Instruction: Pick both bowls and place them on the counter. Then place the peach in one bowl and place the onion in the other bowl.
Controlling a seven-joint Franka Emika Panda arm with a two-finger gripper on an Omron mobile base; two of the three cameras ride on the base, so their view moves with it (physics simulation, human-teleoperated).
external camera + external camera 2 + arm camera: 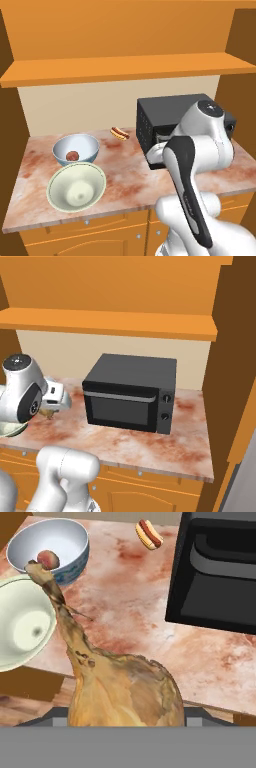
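The onion [125,687], a golden-brown bulb with a long pointed stem, sits right at my gripper [48,411], which is shut on it; the bulb hides the fingertips. I hold it above the counter [130,175] near its front edge, left of the microwave. The blue-patterned white bowl [76,149] stands on the counter at the left with the peach [72,156] inside it. In front of it stands the wider cream bowl [76,187], with nothing in it. In the hand view the onion's stem points toward the peach [48,559] and the cream bowl [22,624].
A black microwave [165,125] stands on the right half of the counter, close to my hand. A small hot dog [119,133] lies near the back wall. An orange wooden shelf [125,67] runs overhead. A tall wooden panel [235,381] closes off the right.
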